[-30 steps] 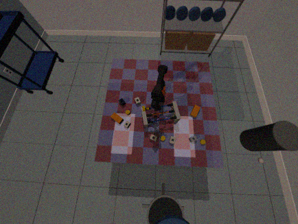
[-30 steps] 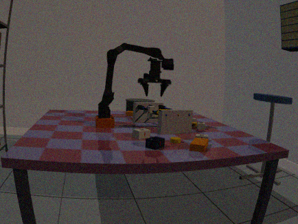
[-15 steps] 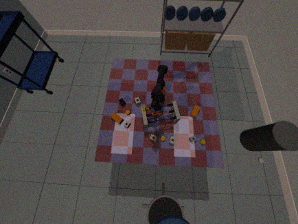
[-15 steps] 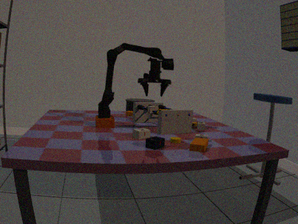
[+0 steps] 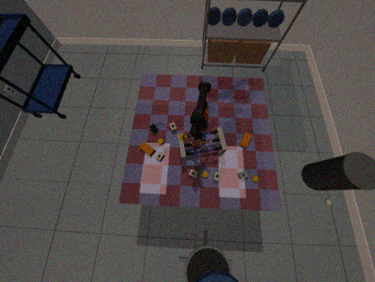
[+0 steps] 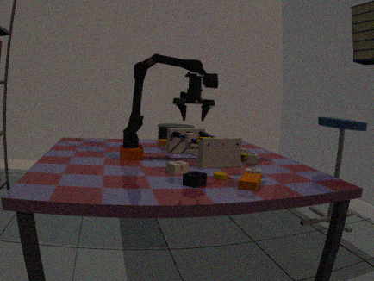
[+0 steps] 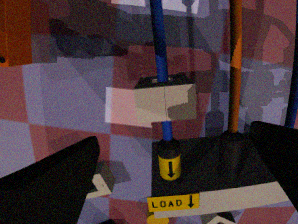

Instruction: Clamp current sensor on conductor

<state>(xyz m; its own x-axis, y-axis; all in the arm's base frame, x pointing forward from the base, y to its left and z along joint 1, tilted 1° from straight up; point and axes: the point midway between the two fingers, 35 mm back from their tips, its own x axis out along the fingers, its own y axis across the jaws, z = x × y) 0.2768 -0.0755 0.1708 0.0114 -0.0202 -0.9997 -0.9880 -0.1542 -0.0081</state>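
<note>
HEADLINE: Sensor seated round LOAD; jaws open, clear of work; check, then finish

1. Jaws (image 5: 197, 135) (image 6: 194, 119): wide open, nothing gripped. They point down, above the wiring frame and well off the surface (image 5: 130, 192) (image 6: 82, 194) (image 7: 90, 90).

2. Sensor (image 7: 168, 104): below the jaws and, in the wrist view, between the two fingers laterally, apart from both. It sits round the blue LOAD conductor (image 5: 213, 133) (image 6: 209, 137) (image 7: 157, 40), which enters at the far side and emerges at the near side. Halves appear to meet at a straight seam. Not reliably identifiable in top or ext. views.

3. Adj. parts: yellow sleeve (image 7: 170, 166) is on the same conductor, between sensor and end panel (image 5: 182, 149) (image 6: 220, 155) (image 7: 240, 200). LOAD marker (image 5: 181, 137) (image 7: 173, 202) is at that panel. Orange conductor (image 5: 207, 142) (image 7: 235, 65) runs alongside, apart from sensor.

4. Step in hand (judged): final one, let-go and retract. Clamping looks complete; latch engagement N/V. Sensor's own arrow can't be read, so dir. unconfirmed.

5. Next move (judged): raise straight up, jaws open, clear of both conductors, then park. If seam proves unlatched, re-centre over sensor and re-squeeze. Caution: lateral travel at low ht. could snag a cond. or turn the sensor.
</note>
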